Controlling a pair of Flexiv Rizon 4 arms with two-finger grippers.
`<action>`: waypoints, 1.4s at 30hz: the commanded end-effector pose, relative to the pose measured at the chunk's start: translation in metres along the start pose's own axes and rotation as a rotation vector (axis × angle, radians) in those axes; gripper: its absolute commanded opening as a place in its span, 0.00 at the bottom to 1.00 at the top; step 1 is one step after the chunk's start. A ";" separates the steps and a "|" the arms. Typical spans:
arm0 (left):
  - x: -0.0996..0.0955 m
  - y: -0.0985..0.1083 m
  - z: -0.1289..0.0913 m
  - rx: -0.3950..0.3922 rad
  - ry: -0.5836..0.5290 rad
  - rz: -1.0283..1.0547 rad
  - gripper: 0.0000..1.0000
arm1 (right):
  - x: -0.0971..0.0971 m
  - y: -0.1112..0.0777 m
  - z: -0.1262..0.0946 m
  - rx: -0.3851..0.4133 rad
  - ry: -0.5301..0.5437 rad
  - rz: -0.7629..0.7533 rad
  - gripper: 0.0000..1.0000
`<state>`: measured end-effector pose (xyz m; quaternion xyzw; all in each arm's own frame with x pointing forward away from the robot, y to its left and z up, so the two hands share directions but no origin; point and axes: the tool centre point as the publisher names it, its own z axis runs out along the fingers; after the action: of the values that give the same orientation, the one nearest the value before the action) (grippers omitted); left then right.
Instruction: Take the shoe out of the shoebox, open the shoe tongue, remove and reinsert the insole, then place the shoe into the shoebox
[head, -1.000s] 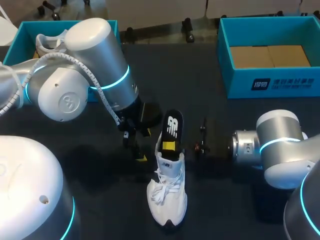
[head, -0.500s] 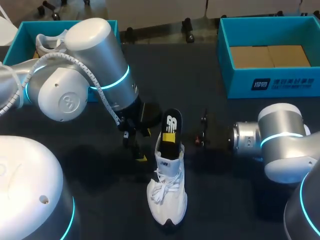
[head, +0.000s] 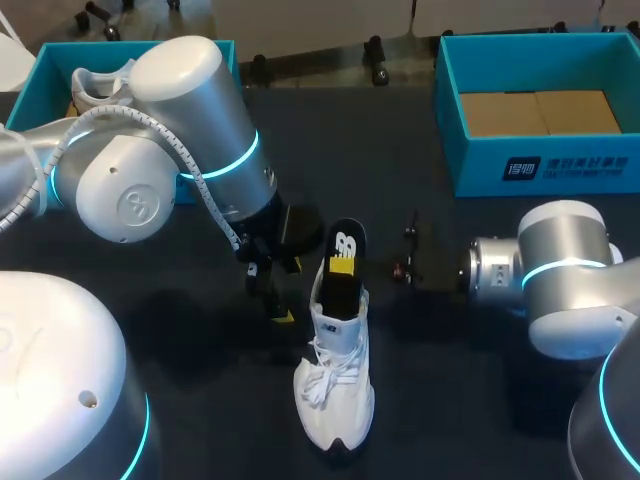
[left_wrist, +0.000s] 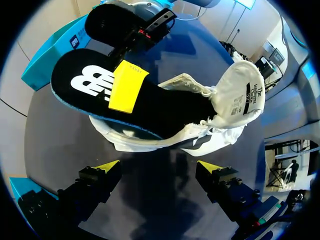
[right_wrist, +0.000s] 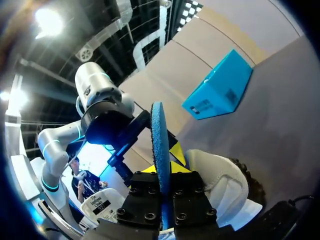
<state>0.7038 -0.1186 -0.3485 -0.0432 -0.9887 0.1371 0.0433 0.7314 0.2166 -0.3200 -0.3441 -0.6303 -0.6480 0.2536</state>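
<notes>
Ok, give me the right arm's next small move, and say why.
Probably push the insole down into the shoe. The right gripper is shut on the insole's upper part, while its lower end sits inside the shoe's opening. The left gripper is open near the shoe, not holding it, so push gently.

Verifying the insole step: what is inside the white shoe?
A black insole, upper end sticking out in the right gripper; its lower part is hidden inside the shoe.
</notes>
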 end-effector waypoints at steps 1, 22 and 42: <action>0.000 0.000 0.000 -0.001 -0.001 0.000 1.00 | -0.005 -0.008 0.002 0.002 0.008 0.026 0.00; 0.000 0.000 0.000 -0.001 -0.001 0.000 1.00 | 0.004 -0.044 0.004 0.019 0.001 0.122 0.00; 0.000 0.000 0.000 -0.001 -0.001 0.000 1.00 | 0.000 0.001 -0.001 0.004 0.003 -0.004 0.15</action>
<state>0.7038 -0.1186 -0.3485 -0.0432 -0.9887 0.1371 0.0433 0.7292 0.2184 -0.3193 -0.3442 -0.6311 -0.6485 0.2503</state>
